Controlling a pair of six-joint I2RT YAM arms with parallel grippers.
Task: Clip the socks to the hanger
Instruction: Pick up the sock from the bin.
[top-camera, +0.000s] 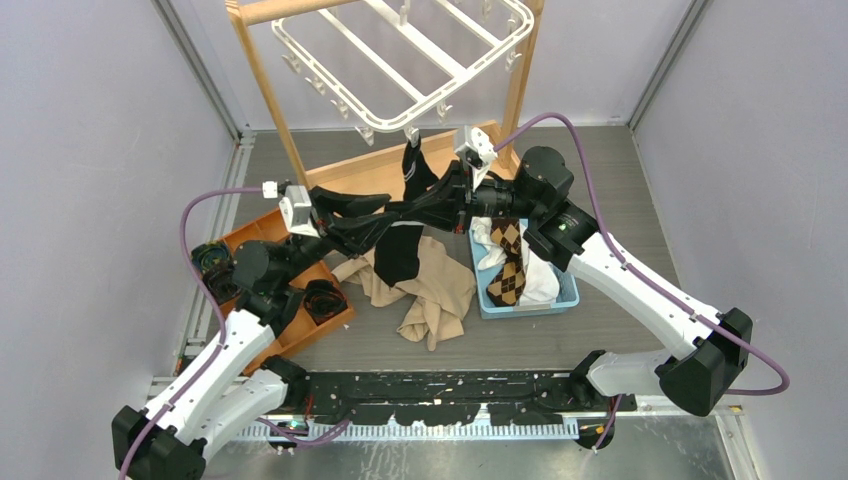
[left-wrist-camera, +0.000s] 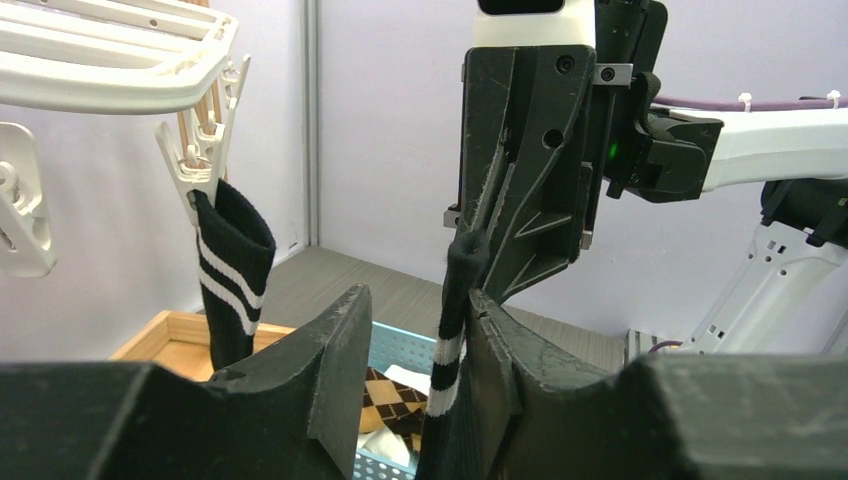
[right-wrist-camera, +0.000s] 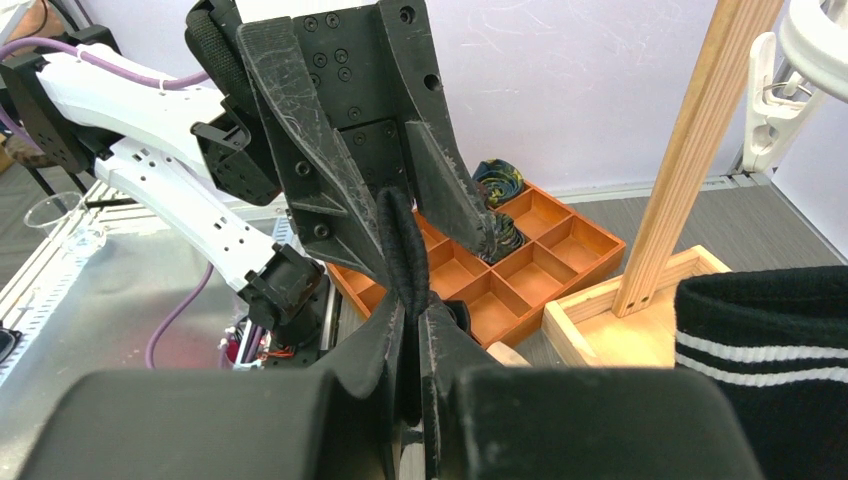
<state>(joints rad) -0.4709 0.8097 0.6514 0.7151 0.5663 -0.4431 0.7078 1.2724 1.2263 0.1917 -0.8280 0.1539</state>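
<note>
The white hanger (top-camera: 345, 45) hangs from the wooden stand at the back. One black sock with white stripes (left-wrist-camera: 235, 280) hangs from a rim clip (left-wrist-camera: 205, 160). My right gripper (right-wrist-camera: 410, 305) is shut on the cuff of a second black striped sock (right-wrist-camera: 405, 250), which dangles below (top-camera: 398, 255). My left gripper (left-wrist-camera: 415, 300) faces it with jaws apart. That sock (left-wrist-camera: 450, 340) runs between them and lies against the right finger (left-wrist-camera: 500, 350). Both grippers meet below the hanger's front edge.
A blue basket (top-camera: 570, 292) at the right holds a brown argyle sock (top-camera: 508, 262) and a white one. A beige cloth (top-camera: 435, 290) lies in the middle. An orange compartment tray (top-camera: 250, 235) sits at the left. The stand's wooden post (right-wrist-camera: 690, 150) rises nearby.
</note>
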